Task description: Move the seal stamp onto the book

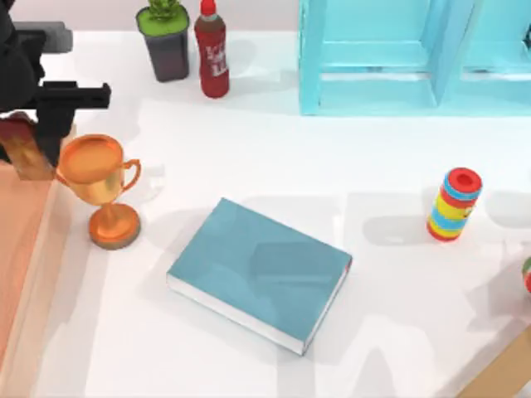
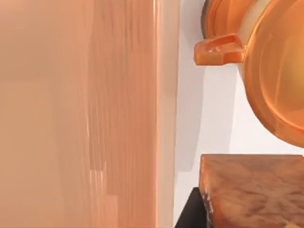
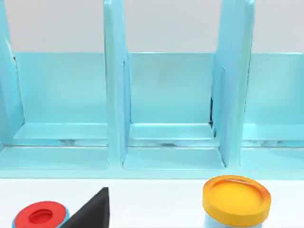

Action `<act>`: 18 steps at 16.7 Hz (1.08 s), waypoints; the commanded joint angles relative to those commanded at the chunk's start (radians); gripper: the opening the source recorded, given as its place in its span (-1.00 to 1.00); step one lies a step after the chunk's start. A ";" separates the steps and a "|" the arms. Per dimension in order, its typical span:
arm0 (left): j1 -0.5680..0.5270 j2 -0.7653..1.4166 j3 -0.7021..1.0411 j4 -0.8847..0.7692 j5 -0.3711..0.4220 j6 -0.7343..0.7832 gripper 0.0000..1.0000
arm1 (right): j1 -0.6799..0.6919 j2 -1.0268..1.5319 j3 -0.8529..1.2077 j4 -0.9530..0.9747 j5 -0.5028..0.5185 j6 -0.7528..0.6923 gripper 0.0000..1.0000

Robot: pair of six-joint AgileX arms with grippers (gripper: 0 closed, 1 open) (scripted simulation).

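Left gripper: the left gripper (image 1: pixel 37 137) sits at the far left edge of the table in the top view, its dark fingers closed on the seal stamp (image 1: pixel 26 153), which hangs at the table's edge just beside the trophy.
Seal stamp up close: the left wrist view shows the seal stamp (image 2: pixel 254 190) as a mottled tan-orange block with a dark finger against it.
Trophy: an orange trophy cup (image 1: pixel 98 170) stands touching-close to the right of the held stamp; the left wrist view adds its handle and curved bowl (image 2: pixel 275 71), seen from beside.
Table: white top (image 1: pixel 274 157) with an open orange-tan box along the left.
Book: the teal book (image 1: pixel 259 272) lies flat near the table's middle, turned at an angle, white page edges facing the near side, well apart from the stamp.
Far side: a potted plant (image 1: pixel 164 37) and a red bottle (image 1: pixel 211 50) stand by the back edge.
Shelf: a light-blue shelf unit (image 1: pixel 398 54) at the back right; the right wrist view faces its open compartments (image 3: pixel 171 95).
Right side: a rainbow-striped cylinder (image 1: pixel 454 204) stands right of the book.
Right gripper: a dark tip of the right gripper (image 3: pixel 92 211) shows in the right wrist view, with a yellow-lidded jar (image 3: pixel 236 199) nearby; whether it is open cannot be told.
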 joint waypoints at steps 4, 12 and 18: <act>-0.008 -0.003 -0.001 -0.018 -0.004 -0.005 -1.00 | 0.000 0.000 0.000 0.000 0.000 0.000 1.00; -0.143 -0.032 -0.029 0.072 0.063 -0.171 -1.00 | 0.000 0.000 0.000 0.000 0.000 0.000 1.00; -0.427 0.068 -0.043 0.211 0.066 -0.519 -1.00 | 0.000 0.000 0.000 0.000 0.000 0.000 1.00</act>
